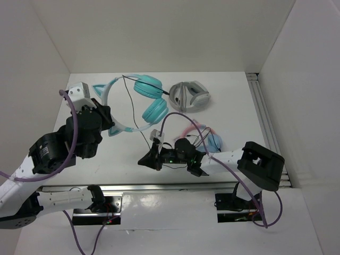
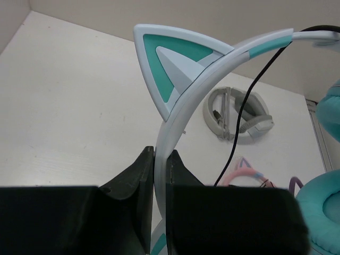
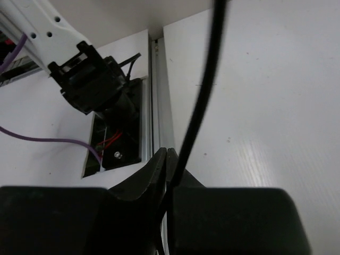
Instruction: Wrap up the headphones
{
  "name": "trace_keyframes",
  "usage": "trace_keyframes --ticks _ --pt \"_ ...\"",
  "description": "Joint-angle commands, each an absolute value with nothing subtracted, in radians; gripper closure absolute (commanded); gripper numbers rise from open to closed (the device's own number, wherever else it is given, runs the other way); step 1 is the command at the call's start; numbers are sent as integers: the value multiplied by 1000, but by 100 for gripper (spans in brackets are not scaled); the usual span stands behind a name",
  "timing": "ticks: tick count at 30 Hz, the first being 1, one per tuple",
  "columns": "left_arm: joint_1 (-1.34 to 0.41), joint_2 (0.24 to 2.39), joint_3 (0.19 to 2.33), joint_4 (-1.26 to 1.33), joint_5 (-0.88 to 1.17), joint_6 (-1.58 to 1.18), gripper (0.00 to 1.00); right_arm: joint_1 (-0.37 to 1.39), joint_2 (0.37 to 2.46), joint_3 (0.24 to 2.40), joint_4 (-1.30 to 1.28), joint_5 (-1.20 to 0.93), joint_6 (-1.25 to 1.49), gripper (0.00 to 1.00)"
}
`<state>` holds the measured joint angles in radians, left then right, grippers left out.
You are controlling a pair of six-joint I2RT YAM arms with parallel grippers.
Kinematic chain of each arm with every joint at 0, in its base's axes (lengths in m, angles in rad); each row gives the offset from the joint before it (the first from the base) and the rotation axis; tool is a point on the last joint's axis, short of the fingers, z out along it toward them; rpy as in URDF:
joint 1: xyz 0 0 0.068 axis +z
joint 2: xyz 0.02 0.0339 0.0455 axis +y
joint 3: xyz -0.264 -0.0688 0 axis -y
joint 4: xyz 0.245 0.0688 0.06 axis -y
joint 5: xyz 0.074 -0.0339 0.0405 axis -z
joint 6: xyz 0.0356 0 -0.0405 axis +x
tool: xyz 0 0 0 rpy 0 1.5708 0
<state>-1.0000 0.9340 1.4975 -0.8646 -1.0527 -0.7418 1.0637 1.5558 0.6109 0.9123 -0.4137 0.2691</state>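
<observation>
Overhead and wrist views of a white desk (image 1: 228, 106) with two robot arms. The teal cat-ear headphones (image 1: 155, 110) are held up in the air above the far-left part of the desk, earcups side by side, pale headband (image 2: 180, 114) arching to their left. The left fingers (image 2: 146, 164) are clamped on the headband, just below one pointed ear, holding that side of the headphones. The thin black cable (image 1: 131, 109) crosses the headband, passes the earcups and trails loose over the desk toward the near edge. There the right fingers (image 3: 158, 164), on the near side of the headphones, are pressed together with the cable pinched at their tips. Progress, judged from this: early. Both holds are in place, but no loop of cable is visible round the headband or the earcups, so the winding itself, plus tucking the free end, is left to do. Around: a grey-white folded pair (image 1: 189, 96) sits just right of the headphones, close to the upper earcup. A pink-banded pair (image 1: 210, 139) lies near-right of the headphones, partly under the right arm. Likely obstacles: both other pairs sit close to where the cable would swing, and the right arm's own wires run near the pink-banded pair, so the cable could snag.
</observation>
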Motion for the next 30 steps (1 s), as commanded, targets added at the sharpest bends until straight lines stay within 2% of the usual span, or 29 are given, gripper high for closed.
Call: trace_keyframes --ticks 1,10,20,23,30 --pt "-971 954 1571 -790 -1192 -793 100 1110 1497 604 956 -382 239 91" --pt "-763 1022 1604 -736 -1102 -626 100 1245 1378 571 853 -319 192 89" --pt "-735 1141 1615 -716 -1204 -581 100 1365 1261 561 716 -230 137 91" --pt "-735 1172 1634 -852 -1216 -656 100 1393 1212 571 632 -197 111 100" --pt "-664 1253 1608 -1121 -1060 -775 100 1430 1131 757 224 -19 -41 100"
